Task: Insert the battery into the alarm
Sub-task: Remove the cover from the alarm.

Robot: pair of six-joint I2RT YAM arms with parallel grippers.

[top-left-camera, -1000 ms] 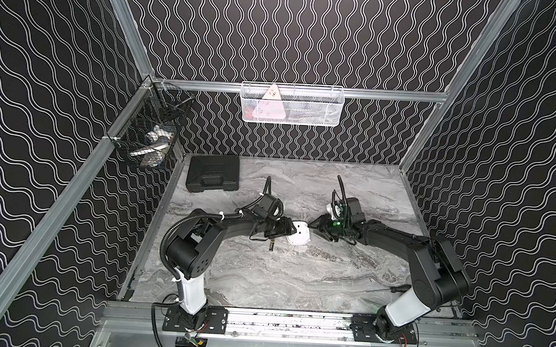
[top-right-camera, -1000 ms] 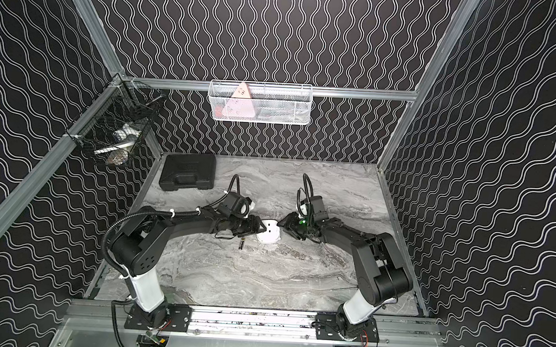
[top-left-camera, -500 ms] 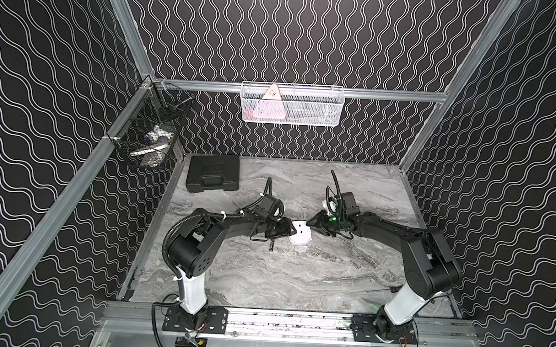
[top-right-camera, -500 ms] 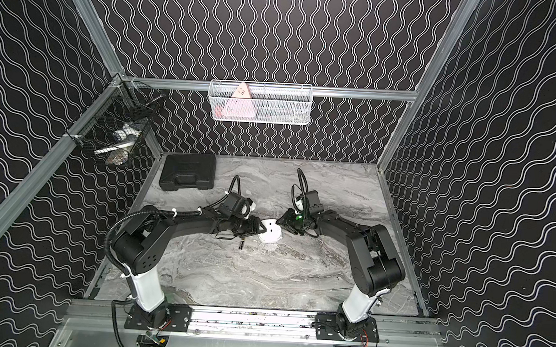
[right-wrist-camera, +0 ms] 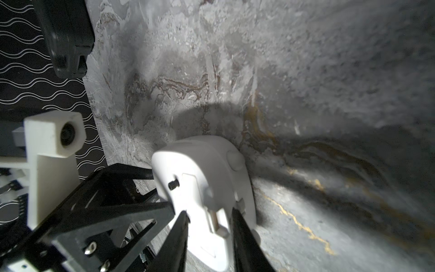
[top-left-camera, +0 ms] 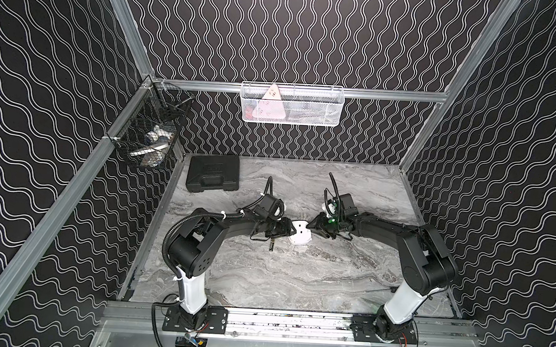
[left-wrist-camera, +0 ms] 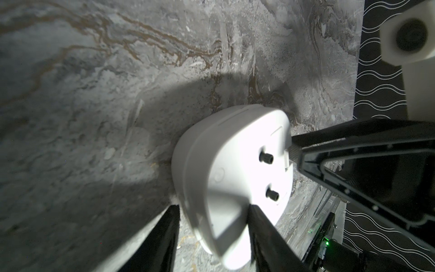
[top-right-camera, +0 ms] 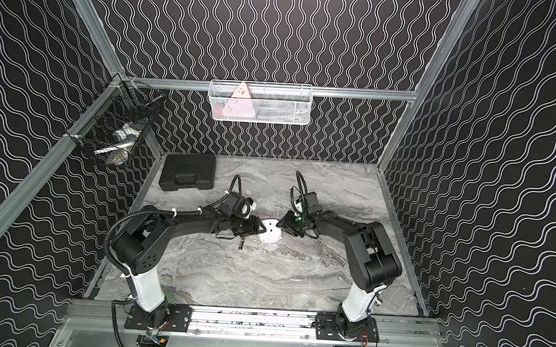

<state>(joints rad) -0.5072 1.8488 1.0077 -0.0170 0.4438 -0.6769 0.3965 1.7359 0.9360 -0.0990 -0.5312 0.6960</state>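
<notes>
Right gripper [right-wrist-camera: 209, 212] has closed in on the alarm [top-left-camera: 300, 235] from 3 o'clock; left gripper [left-wrist-camera: 213, 208] has narrowed. Alarm sits at table [top-left-camera: 297, 286] centre, back up. Left pincer at its 9 o'clock rim, straddling it, still part open, one finger on the back. Right fingers part-spread over the back; whether they grip, cannot tell. Battery [top-left-camera: 271, 245] lies on the table at the alarm's 8 o'clock, just beside the left gripper.
</notes>
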